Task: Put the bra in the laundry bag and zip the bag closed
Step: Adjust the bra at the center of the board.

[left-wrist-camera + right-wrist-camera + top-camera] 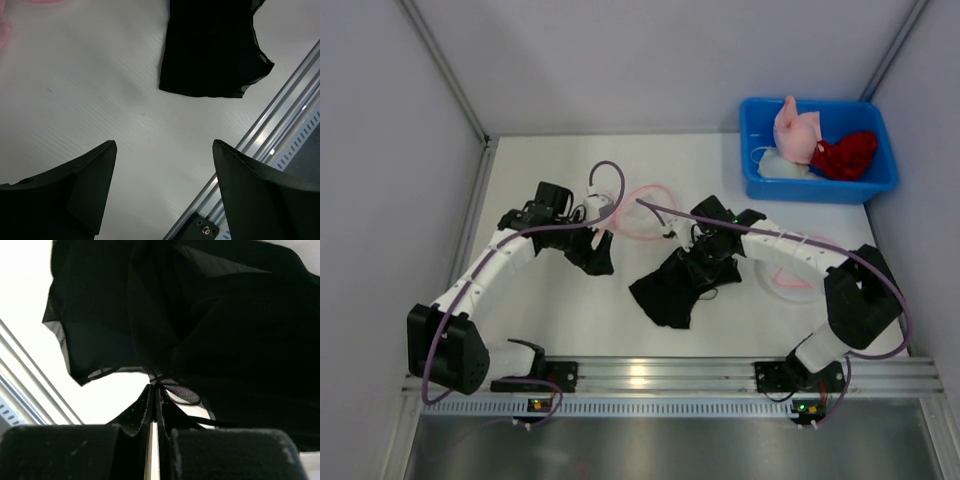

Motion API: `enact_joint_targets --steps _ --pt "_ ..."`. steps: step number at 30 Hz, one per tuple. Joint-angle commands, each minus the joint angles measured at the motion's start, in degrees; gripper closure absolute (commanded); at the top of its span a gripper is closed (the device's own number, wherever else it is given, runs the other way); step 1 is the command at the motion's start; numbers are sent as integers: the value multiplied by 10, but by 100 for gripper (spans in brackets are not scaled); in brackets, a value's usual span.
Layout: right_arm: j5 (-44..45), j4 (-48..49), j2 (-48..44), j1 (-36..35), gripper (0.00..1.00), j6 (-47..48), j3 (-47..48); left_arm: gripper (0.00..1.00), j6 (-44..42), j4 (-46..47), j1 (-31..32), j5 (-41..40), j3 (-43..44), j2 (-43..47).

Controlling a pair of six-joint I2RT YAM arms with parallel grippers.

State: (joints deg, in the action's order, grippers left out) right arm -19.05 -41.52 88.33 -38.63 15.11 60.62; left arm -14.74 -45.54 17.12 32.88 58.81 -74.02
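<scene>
1. Looking down from above, a black bra [665,290] lies crumpled near the middle of the white worktop [570,320], closer to its near edge. Its long axis slants from near-left to far-right, with a blunt corner pointing at the near edge.
2. The right claw [700,268] sits on the bra's far-right end.
3. Only the right wrist view shows the grip: the right claw [153,389] has its fingers pressed together, pinching bunched black fabric of the bra [210,315].
4. The left claw [600,258] hangs left of the bra, apart from it. In the left wrist view, the left claw [165,147] is spread wide over bare worktop, with the bra [210,45] beyond and a metal rail [280,125] along the near edge.
5. The overhead view shows the pink-edged laundry bag [642,215] behind the claws, and a blue bin [757,180] in the far right corner.
</scene>
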Motion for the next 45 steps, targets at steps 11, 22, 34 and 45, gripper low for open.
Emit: enact_joint_targets --steps 11,22,34,45 --pt "-7 7 -22 42 43 3 75 16 -19 18 -2 24 -41 48" --pt "-78 -9 18 229 48 -6 116 16 -20 19 -2 33 -31 24" --pt "-188 15 171 305 48 -53 152 16 -20 18 -2 24 -26 25" --pt "-249 -19 170 306 83 -42 140 16 -16 18 -3 21 -28 32"
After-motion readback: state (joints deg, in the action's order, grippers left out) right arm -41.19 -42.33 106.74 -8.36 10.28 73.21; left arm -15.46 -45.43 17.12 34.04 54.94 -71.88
